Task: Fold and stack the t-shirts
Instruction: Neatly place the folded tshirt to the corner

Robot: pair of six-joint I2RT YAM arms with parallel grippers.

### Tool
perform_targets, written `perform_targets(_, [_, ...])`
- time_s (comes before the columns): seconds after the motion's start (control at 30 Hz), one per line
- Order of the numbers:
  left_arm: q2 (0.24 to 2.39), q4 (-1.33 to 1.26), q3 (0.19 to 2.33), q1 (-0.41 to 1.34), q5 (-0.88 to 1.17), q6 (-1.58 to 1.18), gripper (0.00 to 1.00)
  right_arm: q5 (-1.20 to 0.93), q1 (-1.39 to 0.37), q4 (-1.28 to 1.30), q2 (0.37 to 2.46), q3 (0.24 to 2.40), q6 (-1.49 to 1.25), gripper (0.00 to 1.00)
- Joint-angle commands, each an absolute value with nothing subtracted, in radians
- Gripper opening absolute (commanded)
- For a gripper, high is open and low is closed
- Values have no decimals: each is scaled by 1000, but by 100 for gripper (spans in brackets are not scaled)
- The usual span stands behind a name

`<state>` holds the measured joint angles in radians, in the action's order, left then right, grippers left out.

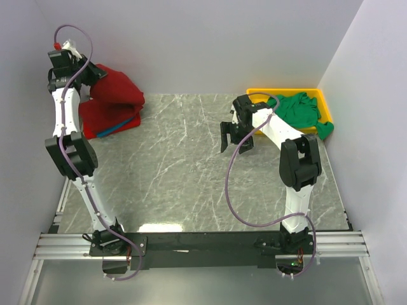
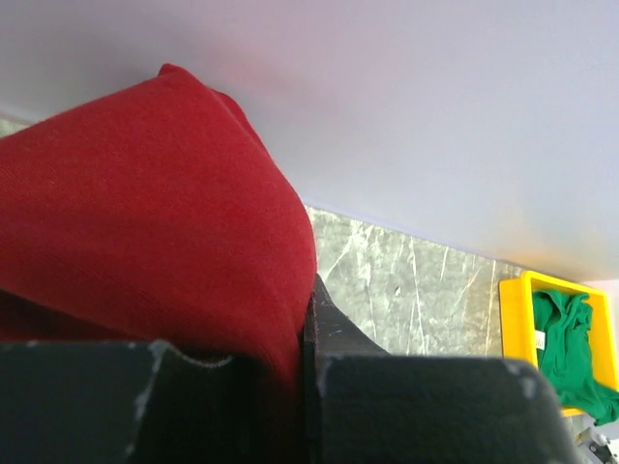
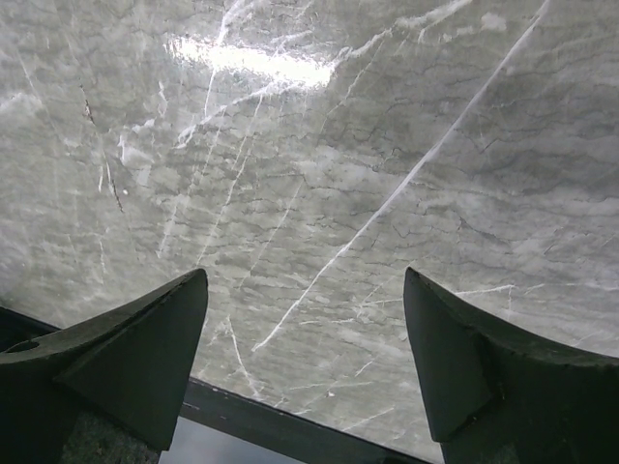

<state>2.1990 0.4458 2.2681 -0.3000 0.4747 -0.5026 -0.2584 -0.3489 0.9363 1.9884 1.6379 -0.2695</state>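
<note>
Red cloth decides the move: a soft dark red cloth t-shirt (image 1: 117,92) is clamped in the closed left tool (image 2: 306,333) at the far left corner, hanging right of and below it onto a low pile of dark red shirts (image 1: 102,121) with a thin blue cloth edge (image 1: 121,127) at its near side. The draped fold runs from the tool down toward the right. The right tool (image 1: 234,141) stands wide open and empty over the grey marbled counter (image 1: 184,184), well apart from that shirt and nearer the crumpled bright green cloth t-shirt (image 1: 299,109) in the shallow yellow plastic tray (image 1: 261,93) at far right. White wall (image 1: 191,44) crowds the pile on its left and far sides; free room lies toward the near middle
</note>
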Motion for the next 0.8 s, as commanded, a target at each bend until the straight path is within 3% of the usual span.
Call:
perform_targets(0.0, [2097, 379, 2221, -313, 508, -511, 0, -272, -342, 940, 1991, 1675, -253, 88])
perform_targets(0.27, [2031, 382, 2022, -339, 420, -462, 0, -279, -341, 943, 1996, 1674, -252, 88])
perform_targets(0.7, [2092, 500, 2016, -379, 226, -408, 1, -299, -342, 933, 1990, 1655, -252, 88])
perform_targets(0.73, [2097, 514, 2017, -380, 206, -408, 5, -299, -341, 934, 1988, 1657, -252, 88])
perform_targets(0.77, [2098, 540, 2014, -379, 192, -407, 28, -299, -342, 934, 1988, 1658, -252, 88])
